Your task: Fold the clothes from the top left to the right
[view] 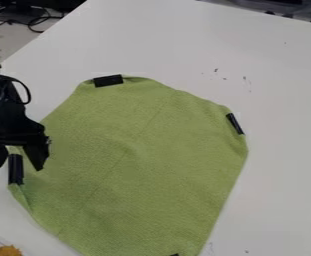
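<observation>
From the left, the black arm [4, 112] hangs over the green cloth's [144, 170] left edge, its gripper [17, 162] pointing down, fingers spread above a black strip [15, 172]. The cloth lies across the white table [284, 165].

The cloth [151, 170] lies on the bench [284, 150], between its left and right edges. One strip [108, 80] is on the cloth's back corner, another on its right, another on its left. The gripper [17, 167] is over the left strip [15, 172]. Cables [25, 21] lie beyond the bench's left edge.
</observation>
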`<state>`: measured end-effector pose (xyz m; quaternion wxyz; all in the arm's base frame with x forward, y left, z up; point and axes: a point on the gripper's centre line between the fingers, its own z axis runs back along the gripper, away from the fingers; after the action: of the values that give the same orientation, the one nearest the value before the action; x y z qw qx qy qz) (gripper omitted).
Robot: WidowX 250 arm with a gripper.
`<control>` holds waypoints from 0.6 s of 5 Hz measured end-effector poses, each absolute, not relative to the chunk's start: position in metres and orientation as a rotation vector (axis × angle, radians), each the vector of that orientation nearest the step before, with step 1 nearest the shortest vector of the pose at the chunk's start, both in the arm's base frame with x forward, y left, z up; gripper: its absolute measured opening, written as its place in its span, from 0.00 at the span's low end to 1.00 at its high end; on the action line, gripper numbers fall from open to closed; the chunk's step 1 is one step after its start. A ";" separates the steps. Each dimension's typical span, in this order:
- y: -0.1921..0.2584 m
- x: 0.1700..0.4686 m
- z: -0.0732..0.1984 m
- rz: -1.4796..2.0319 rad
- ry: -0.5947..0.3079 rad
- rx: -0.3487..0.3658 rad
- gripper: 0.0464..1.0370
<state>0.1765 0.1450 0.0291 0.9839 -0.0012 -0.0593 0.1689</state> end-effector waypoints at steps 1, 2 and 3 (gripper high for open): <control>0.148 0.174 0.022 0.340 -0.097 -0.021 0.96; 0.149 0.171 0.018 0.356 -0.079 -0.037 0.96; 0.152 0.171 0.013 0.367 -0.069 -0.051 0.92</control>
<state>0.1705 0.1524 0.0132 0.9823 -0.0252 -0.0345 0.1823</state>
